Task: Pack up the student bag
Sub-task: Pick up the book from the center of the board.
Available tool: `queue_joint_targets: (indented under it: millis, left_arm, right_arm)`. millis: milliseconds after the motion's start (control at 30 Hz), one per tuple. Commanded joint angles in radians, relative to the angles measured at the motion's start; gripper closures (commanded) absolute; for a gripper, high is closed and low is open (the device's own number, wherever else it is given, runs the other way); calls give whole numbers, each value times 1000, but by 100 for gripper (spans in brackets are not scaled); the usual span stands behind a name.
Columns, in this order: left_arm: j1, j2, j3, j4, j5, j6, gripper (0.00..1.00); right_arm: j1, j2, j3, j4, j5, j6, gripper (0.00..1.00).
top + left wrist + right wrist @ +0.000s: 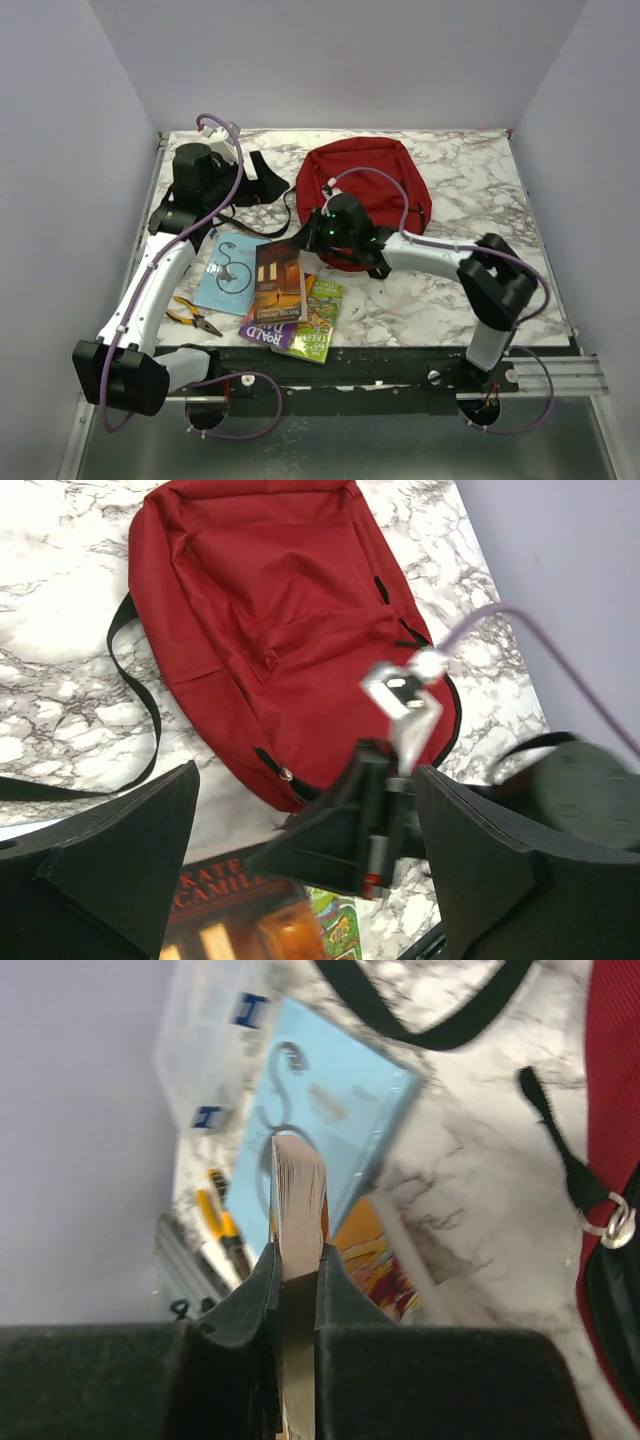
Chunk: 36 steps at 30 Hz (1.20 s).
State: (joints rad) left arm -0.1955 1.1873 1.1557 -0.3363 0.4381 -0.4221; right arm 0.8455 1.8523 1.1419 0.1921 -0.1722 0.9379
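The dark-red student bag point(365, 190) lies flat at the back middle of the table, black straps trailing left; it also shows in the left wrist view point(270, 620) and at the right edge of the right wrist view point(612, 1080). My right gripper point(322, 237) point(298, 1260) is shut on the edge of a brown-covered book point(280, 282) point(298, 1185), holding it just left of the bag's near edge, over the other books. My left gripper point(256, 178) point(305, 780) is open and empty, up above the table left of the bag.
A light blue book point(225, 272) point(330, 1120), a purple book point(268, 330) and a green book point(320, 318) lie near the front. Yellow-handled pliers point(193, 315) point(222, 1225) lie front left. A clear plastic box point(215, 1050) sits beyond the blue book.
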Motion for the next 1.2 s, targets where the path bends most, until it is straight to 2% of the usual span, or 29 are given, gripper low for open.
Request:
queue_joint_targets:
  millis: [0, 100, 167, 267, 367, 533, 667, 867, 900, 1000, 1033, 1167]
  left_arm:
    - [19, 10, 45, 20, 38, 28, 10]
    - [37, 8, 48, 20, 62, 24, 10]
    - [37, 9, 50, 33, 101, 26, 10]
    - [36, 43, 48, 83, 267, 3, 10]
    - [17, 112, 65, 110, 418, -47, 10]
    - [-83, 190, 48, 155, 470, -120, 12]
    - [-133, 250, 17, 244, 539, -229, 13]
    - [-221, 296, 12, 301, 601, -281, 17]
    - [-229, 300, 11, 318, 615, -287, 21]
    - [-245, 320, 7, 382, 671, -331, 48]
    - [-245, 325, 6, 401, 687, -345, 53]
    - [-246, 334, 9, 438, 725, -367, 53]
  right_arm:
    - [-33, -233, -64, 89, -92, -65, 100]
    - [-127, -331, -93, 29, -140, -80, 100]
    - [-232, -365, -111, -3, -259, -60, 100]
    - [-409, -431, -216, 97, -468, 14, 99]
    - [-545, -507, -298, 166, -588, 70, 99]
    - [-709, -605, -352, 200, -735, 133, 99]
    - [-741, -616, -349, 230, -792, 179, 99]
    - [-741, -588, -392, 529, -844, 393, 99]
    - [-741, -578, -395, 566, -844, 430, 99]
    - [-741, -553, -408, 712, -845, 532, 100]
    - [-742, -545, -405, 731, -848, 543, 99]
    - [-736, -515, -390, 700, -793, 532, 99]
